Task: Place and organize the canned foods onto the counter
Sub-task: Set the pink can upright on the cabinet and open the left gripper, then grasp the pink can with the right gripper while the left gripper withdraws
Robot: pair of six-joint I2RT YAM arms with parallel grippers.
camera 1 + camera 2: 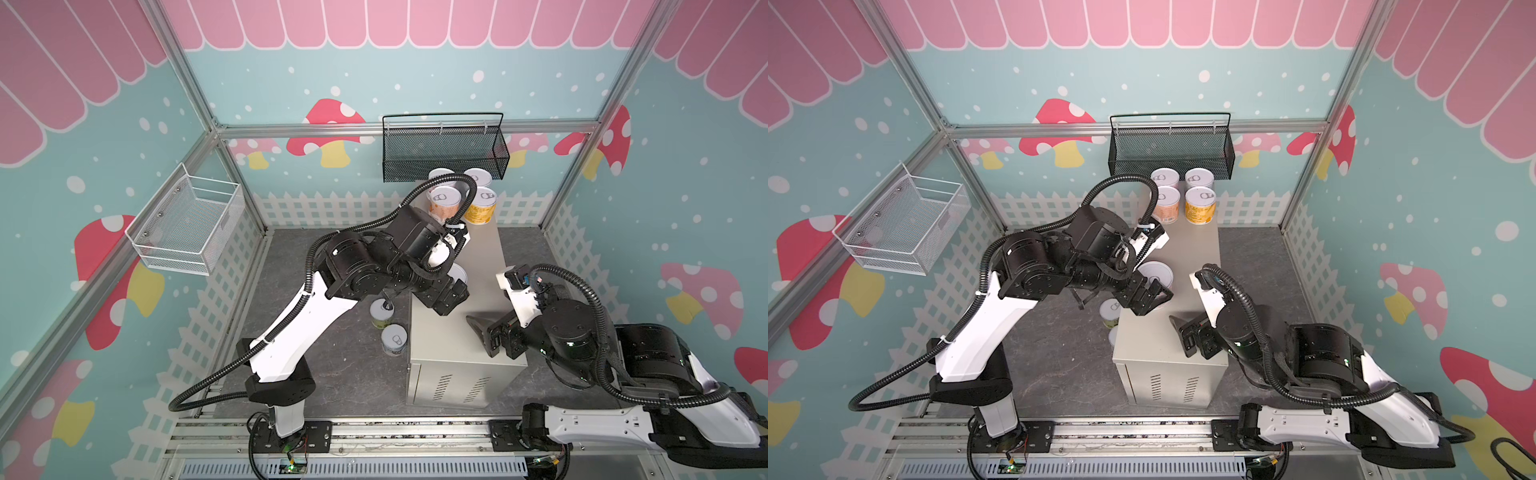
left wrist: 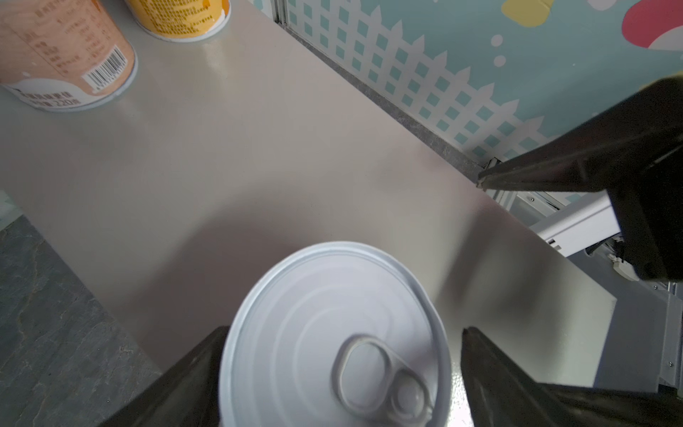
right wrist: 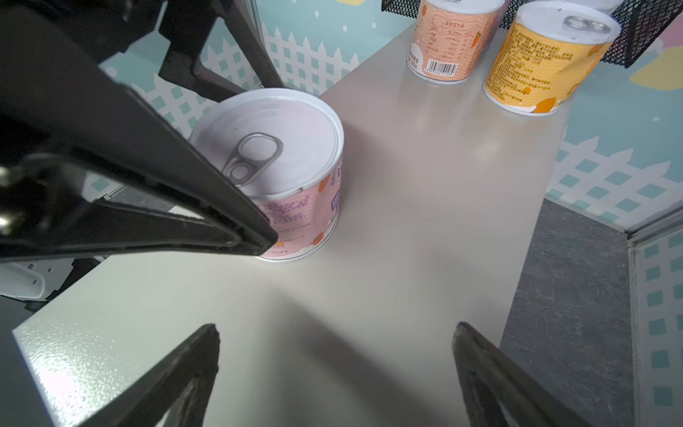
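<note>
On the counter (image 1: 482,257), approx mid-length & close to its left edge, the pink can (image 3: 273,148) stands upright, tab up, base flat on the beige top. The left gripper (image 2: 343,332) straddles it from above w/ jaws spread. In the left wrist view one finger sits right at the lid rim and the other shows a clear gap, so nothing is clamped. It reads as the release step of a placement, w/ the can bearing its own weight. The right gripper (image 3: 334,329) hangs over the near end of the counter, fingers wide, empty, well apart from the can. It's prob parked there to stay out of the left arm's way, or ready to nudge the can into line. At the far end the peach can (image 1: 1166,208) & yellow can (image 1: 1200,210) stand side by side, w/ the rear pair (image 1: 1165,178) just behind, below the black mesh basket (image 1: 1171,145). That makes a tight 2x2 block, likely packed at the back so further cans fill fwd. The pink can is well short of that block, so not yet in row. The two floor cans (image 1: 394,340) sit on the dark floor (image 1: 353,374) just beside the counter's left side, prob within the left arm's reach. Tally: five up, two to go. Next move, I'd guess: lift the left gripper straight up, clearing the lid w/o tipping it.
</note>
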